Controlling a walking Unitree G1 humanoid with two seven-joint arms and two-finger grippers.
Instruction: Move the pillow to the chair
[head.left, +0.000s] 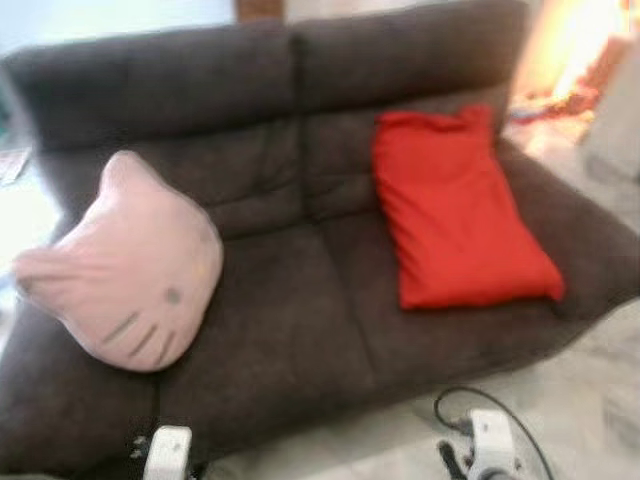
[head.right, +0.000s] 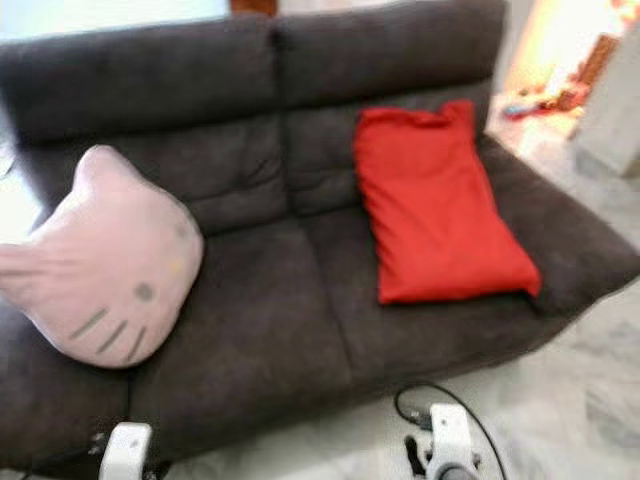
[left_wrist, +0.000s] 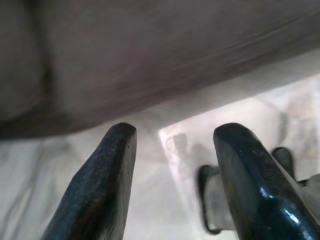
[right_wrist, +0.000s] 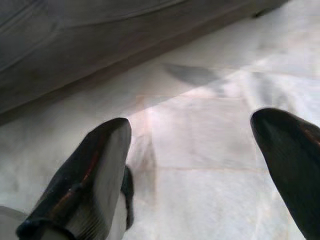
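A red pillow (head.left: 455, 215) lies on the right seat of a dark grey sofa (head.left: 290, 310), leaning against the backrest. A pink cat-face pillow (head.left: 130, 270) rests on the sofa's left end against the arm. Both arms hang low in front of the sofa: the left arm (head.left: 168, 452) and the right arm (head.left: 490, 445) show at the bottom edge. In the wrist views the left gripper (left_wrist: 175, 150) and the right gripper (right_wrist: 192, 145) are open over the floor with nothing between their fingers.
Pale marble floor (head.left: 590, 390) runs in front of the sofa and to its right. A black cable (head.left: 450, 400) loops by the right arm. Bright, blurred items (head.left: 560, 90) lie beyond the sofa's right end.
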